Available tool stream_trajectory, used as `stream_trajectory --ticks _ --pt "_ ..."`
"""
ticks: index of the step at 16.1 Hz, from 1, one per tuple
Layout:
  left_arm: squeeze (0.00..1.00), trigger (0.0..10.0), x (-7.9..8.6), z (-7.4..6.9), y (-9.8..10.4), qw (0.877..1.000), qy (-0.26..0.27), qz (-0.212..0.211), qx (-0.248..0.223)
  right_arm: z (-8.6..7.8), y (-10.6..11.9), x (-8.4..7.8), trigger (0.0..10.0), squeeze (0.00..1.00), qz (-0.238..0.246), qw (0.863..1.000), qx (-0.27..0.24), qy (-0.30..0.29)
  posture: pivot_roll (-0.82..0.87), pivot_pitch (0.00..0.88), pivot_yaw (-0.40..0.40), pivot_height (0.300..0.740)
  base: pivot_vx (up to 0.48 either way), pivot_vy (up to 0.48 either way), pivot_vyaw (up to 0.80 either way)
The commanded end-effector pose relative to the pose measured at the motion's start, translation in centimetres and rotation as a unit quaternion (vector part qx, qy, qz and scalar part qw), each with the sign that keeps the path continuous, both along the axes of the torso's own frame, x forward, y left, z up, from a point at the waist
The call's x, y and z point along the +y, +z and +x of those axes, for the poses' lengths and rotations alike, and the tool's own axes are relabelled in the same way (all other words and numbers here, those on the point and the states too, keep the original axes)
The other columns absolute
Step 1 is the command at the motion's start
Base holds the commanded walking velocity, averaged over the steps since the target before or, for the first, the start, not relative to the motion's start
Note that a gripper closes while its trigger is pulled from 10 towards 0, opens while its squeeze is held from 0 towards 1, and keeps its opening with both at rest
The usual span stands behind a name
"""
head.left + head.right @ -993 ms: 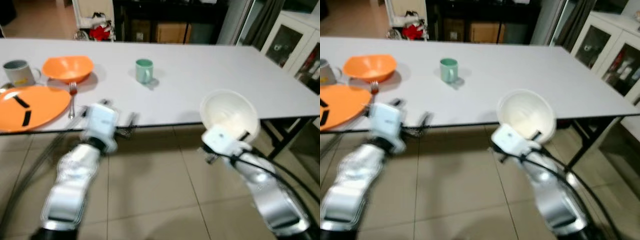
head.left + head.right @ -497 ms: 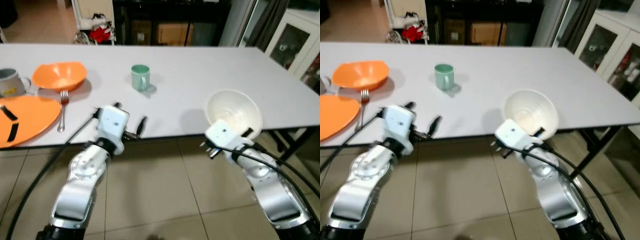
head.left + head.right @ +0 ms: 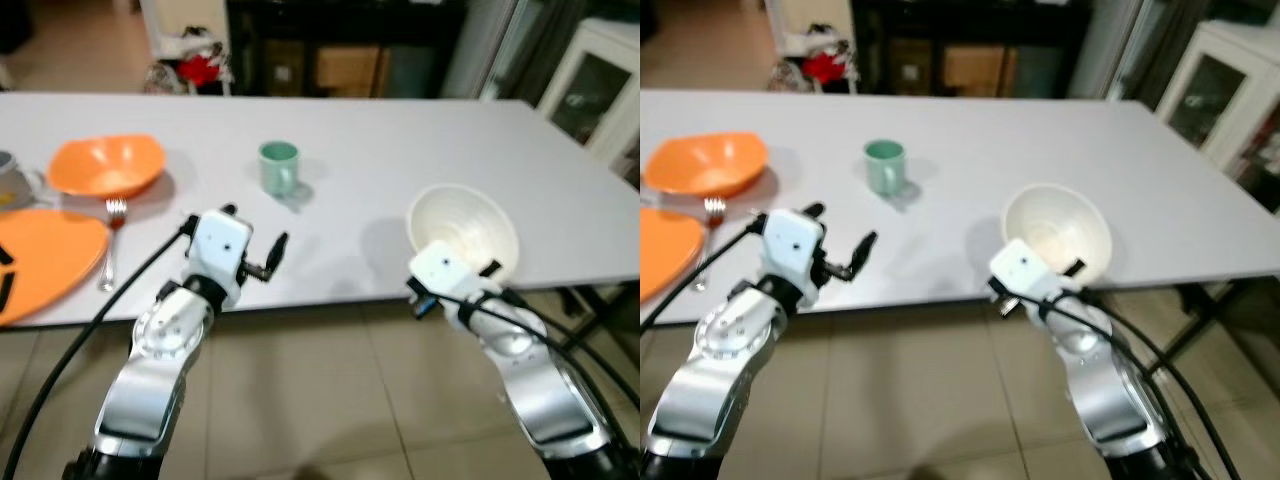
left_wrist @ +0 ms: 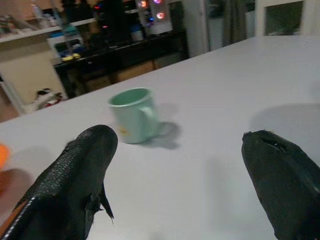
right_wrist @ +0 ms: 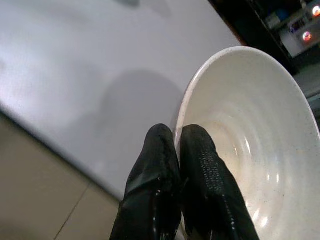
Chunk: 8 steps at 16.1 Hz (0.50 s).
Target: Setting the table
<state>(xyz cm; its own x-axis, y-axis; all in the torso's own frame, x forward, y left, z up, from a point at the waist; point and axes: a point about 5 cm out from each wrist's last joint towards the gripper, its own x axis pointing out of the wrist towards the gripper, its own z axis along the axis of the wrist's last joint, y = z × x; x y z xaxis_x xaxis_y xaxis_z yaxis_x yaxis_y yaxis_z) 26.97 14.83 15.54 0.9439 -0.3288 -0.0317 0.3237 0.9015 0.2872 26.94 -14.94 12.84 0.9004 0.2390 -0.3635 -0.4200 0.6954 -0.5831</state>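
Note:
My right gripper (image 5: 179, 150) is shut on the rim of a cream bowl (image 3: 468, 222), held just above the white table (image 3: 400, 150) near its front edge. The two black fingers (image 5: 205, 170) pinch the bowl's near wall (image 5: 250, 130). My left gripper (image 3: 255, 240) is open and empty, low over the table's front edge. A pale green mug (image 3: 278, 167) stands beyond it and appears between its fingers in the left wrist view (image 4: 134, 115). At the left lie an orange bowl (image 3: 105, 166), a fork (image 3: 110, 240) and an orange plate (image 3: 40, 260).
A grey mug (image 3: 8, 172) sits at the far left edge. White glass-door cabinets (image 3: 600, 80) stand to the right. Dark shelving (image 3: 340, 50) runs behind the table. Tiled floor (image 3: 330, 400) lies below my arms.
The camera has come closer to the table and shifted right. The bowl is now over the table's front edge. My left gripper reaches over the tabletop.

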Motion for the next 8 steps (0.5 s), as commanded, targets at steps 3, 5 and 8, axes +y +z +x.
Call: stream_trajectory --ticks 3,5,8 --pt "0.00 10.0 0.74 0.14 0.39 1.000 0.005 0.011 -0.003 0.05 0.95 0.83 10.0 0.00 0.011 0.999 -0.026 0.018 0.12 0.000 -0.034 0.740 0.341 0.000 0.00" --pt "0.00 10.0 0.60 0.16 0.39 1.000 0.000 0.012 -0.003 0.02 0.97 0.81 10.0 0.00 0.010 0.999 -0.026 0.023 0.11 0.000 -0.030 0.740 0.345 0.000 0.00" --pt "0.00 10.0 0.47 0.26 0.45 1.000 -0.006 0.013 -0.003 -0.22 0.95 1.35 10.0 0.00 0.018 0.999 -0.024 0.041 0.12 0.000 -0.039 0.740 0.344 0.000 0.00"
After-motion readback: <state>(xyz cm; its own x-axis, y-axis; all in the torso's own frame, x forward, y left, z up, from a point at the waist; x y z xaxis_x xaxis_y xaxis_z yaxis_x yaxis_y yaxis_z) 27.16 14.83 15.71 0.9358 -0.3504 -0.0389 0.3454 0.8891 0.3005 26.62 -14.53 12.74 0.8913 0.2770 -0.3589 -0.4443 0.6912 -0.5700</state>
